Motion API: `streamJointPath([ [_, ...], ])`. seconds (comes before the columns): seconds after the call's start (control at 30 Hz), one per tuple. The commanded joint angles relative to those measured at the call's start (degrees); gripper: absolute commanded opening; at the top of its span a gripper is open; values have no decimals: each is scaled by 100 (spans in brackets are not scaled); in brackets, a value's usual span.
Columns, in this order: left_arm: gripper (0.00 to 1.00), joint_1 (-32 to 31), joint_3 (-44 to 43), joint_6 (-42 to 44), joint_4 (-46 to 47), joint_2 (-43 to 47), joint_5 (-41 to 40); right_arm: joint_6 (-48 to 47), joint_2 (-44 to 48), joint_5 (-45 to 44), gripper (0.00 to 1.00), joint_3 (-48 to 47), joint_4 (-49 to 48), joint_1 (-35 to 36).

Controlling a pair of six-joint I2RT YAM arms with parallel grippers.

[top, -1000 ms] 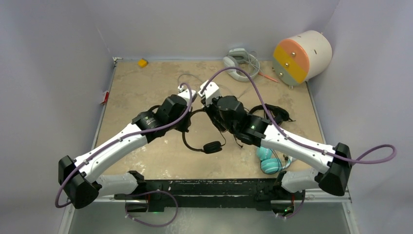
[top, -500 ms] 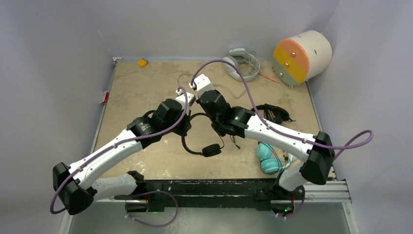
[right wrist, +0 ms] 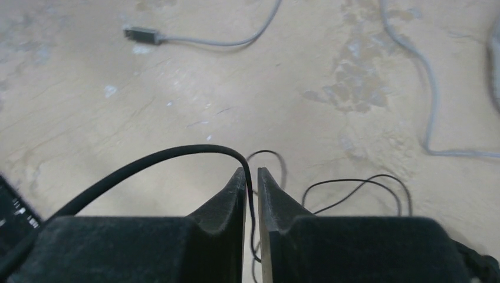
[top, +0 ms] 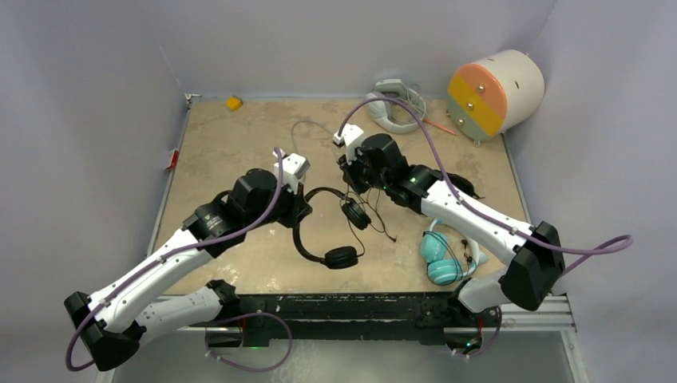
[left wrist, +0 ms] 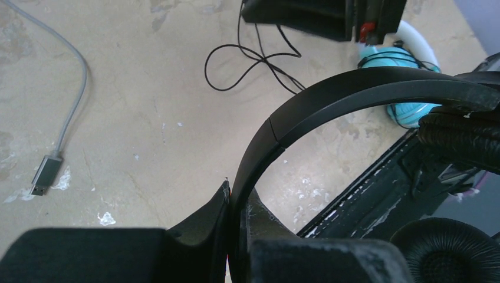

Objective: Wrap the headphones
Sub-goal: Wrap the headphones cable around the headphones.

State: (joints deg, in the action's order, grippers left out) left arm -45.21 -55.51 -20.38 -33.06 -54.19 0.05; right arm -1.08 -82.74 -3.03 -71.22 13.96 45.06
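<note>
My left gripper (left wrist: 236,197) pinches the black headphones (top: 341,257) by their band mid-table, while my right gripper (right wrist: 252,177), at two o'clock, stands barely parted around the thin cord (right wrist: 177,152), which may slip out.

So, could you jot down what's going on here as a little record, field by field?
Left hand: shut on the band of the black headphones
Right hand: thin black cord passes through its narrow gap; grip unclear
Teal headphones: lying at the table's near right edge, untouched
Grey cable: loose on the table beyond the right hand
</note>
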Motion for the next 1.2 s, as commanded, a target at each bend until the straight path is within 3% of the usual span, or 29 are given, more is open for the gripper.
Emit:
streamJointPath([
  [0.0, 0, -48, -289, -424, 188, 230, 330, 227, 311, 1079, 14, 498, -519, -126],
  [0.2, 0, -47, -839, -1238, -331, 107, 54, 292, 548, 1576, 18, 1297, -1351, -168],
  [0.4, 0, -39, -893, -1965, -177, 304, 91, 381, 783, 1904, 20, 2255, -2681, -173],
  [0.57, 0, -33, -1009, -2372, -180, 250, 6, 697, 873, 2204, 37, 3180, -4087, -173],
  [0.7, 0, -35, -1103, -2479, -188, 110, 20, 745, 879, 1737, 61, 3847, -5470, -173],
  [0.73, 0, -33, -1127, -2479, -204, 99, 8, 779, 837, 1585, 62, 3988, -5736, -173],
  [0.8, 0, -39, -1193, -2478, -252, 80, 5, 756, 741, 1347, 59, 4114, -5999, -172],
  [0.9, 0, -40, -1321, -2507, -410, 57, -112, 729, 576, 1250, 39, 3987, -5898, -172],
  [0.97, 0, -32, -1430, -2567, -530, 51, -300, 771, 520, 1446, 34, 3995, -6010, -173],
  [1.0, 0, -38, -1467, -2601, -575, 62, -389, 817, 521, 1574, 28, 4033, -6108, -173],
  [1.07, 0, -28, -1508, -2653, -596, 75, -595, 899, 574, 1865, 4, 4052, -6127, -144],
  [1.17, 0, 155, -1534, -2610, -514, 2, -717, 744, 759, 1636, 0, 4089, -5745, 415],
])
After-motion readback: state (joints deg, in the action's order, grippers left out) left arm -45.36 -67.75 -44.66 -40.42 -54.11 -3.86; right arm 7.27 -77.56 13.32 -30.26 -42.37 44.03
